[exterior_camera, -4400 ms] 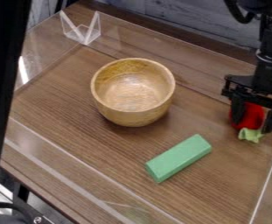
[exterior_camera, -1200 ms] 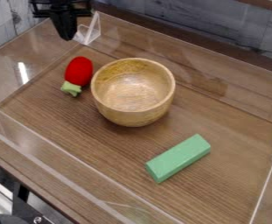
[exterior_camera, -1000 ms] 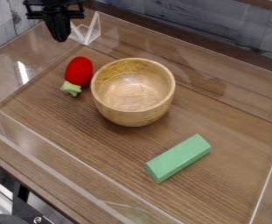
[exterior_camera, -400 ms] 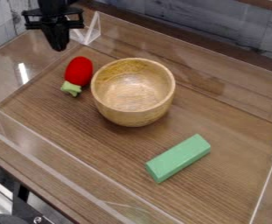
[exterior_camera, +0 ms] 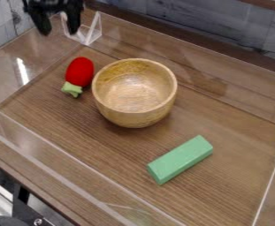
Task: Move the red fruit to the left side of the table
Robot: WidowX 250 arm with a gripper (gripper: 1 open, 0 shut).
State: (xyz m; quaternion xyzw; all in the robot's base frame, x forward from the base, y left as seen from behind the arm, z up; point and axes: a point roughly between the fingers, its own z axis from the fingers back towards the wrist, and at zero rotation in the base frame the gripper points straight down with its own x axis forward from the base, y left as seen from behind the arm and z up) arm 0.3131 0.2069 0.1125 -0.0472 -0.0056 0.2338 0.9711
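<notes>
The red fruit (exterior_camera: 78,72), a small strawberry with a green leafy end, lies on the dark wood-grain table (exterior_camera: 92,150) at the left, just beside the wooden bowl. My gripper (exterior_camera: 56,28) hangs above and behind it at the top left, pointing down, apart from the fruit. Its two black fingers (exterior_camera: 41,25) stand spread with nothing between them.
A round wooden bowl (exterior_camera: 134,91) sits mid-table right of the fruit. A green rectangular block (exterior_camera: 181,159) lies toward the front right. Low clear acrylic walls (exterior_camera: 21,132) border the table, with a clear bracket (exterior_camera: 87,31) at the back left.
The gripper's fingers, together in the earlier frames, now stand apart, and the gripper has risen slightly. The red fruit rests in the same spot at the left; earlier it was held at the right.
</notes>
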